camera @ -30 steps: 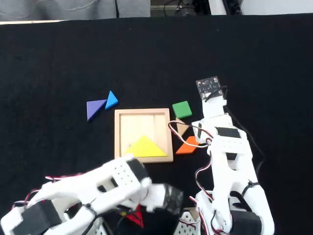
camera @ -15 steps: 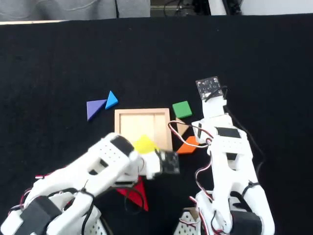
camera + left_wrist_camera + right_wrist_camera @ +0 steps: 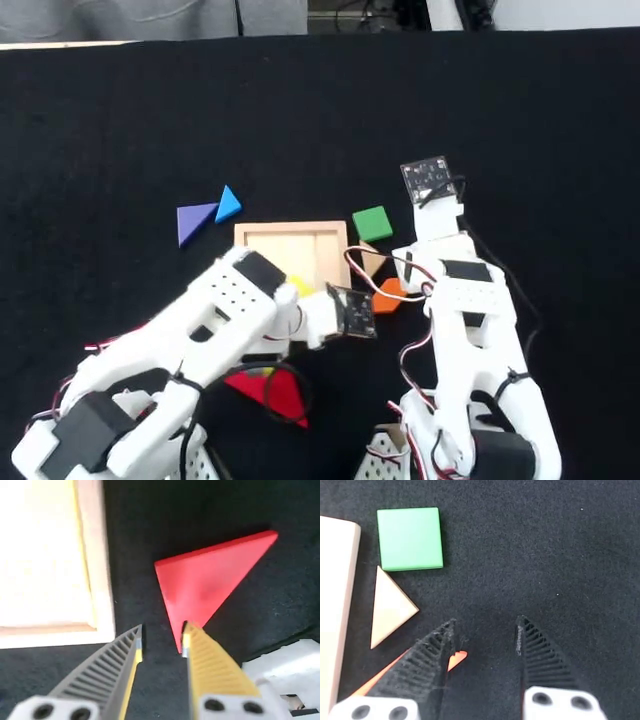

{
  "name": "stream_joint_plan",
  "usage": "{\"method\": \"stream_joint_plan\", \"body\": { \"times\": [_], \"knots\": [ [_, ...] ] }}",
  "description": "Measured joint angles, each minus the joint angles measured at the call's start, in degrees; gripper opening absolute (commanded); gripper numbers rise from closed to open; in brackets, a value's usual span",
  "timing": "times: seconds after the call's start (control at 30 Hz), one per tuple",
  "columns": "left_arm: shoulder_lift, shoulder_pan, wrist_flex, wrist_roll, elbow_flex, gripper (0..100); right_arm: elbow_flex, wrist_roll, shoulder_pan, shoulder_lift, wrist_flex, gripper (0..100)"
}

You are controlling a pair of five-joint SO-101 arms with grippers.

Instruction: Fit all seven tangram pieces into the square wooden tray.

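We have the left gripper (image 3: 161,626) with jaws parted a little, nothing held, tips at the sharp corner of the red triangle (image 3: 210,577). It lies flat on the cloth (image 3: 150,510) just outside the wooden tray (image 3: 102,580) rim. We read that as lining up a pinch. The right gripper (image 3: 486,622) is partly open, nothing held, near the green square (image 3: 410,538), likely waiting its turn.

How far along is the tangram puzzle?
Done: the yellow piece lies in the tray, partly hidden. In hand: nothing; the left gripper is open at the red triangle. Left: that one plus the purple triangle, blue triangle, green square, beige triangle and orange piece, all outside.
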Motion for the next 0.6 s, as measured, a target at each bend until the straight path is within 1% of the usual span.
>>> {"method": "stream_joint_plan", "body": {
  "times": [0.13,0.23,0.37,0.43,0.53,0.6],
  "knots": [
    [0.0,0.1,-4.0,0.0,0.0,14,0.0,0.0,0.0,0.0,0.0,19.1],
    [0.0,0.3,-4.5,0.0,-0.1,19,0.0,0.0,0.0,0.0,0.0,19.1],
    [0.0,5.3,0.1,0.0,-0.1,26,0.0,2.5,0.0,0.0,0.0,19.1],
    [0.0,6.2,0.9,0.0,-0.1,29,0.0,3.1,0.0,0.0,0.0,19.1],
    [0.0,6.1,0.9,-2.8,-0.1,30,0.0,3.5,0.0,0.0,0.0,19.1],
    [0.0,6.2,-1.1,-5.1,-0.1,30,0.0,3.5,0.0,0.0,0.0,19.1]
  ]
}}
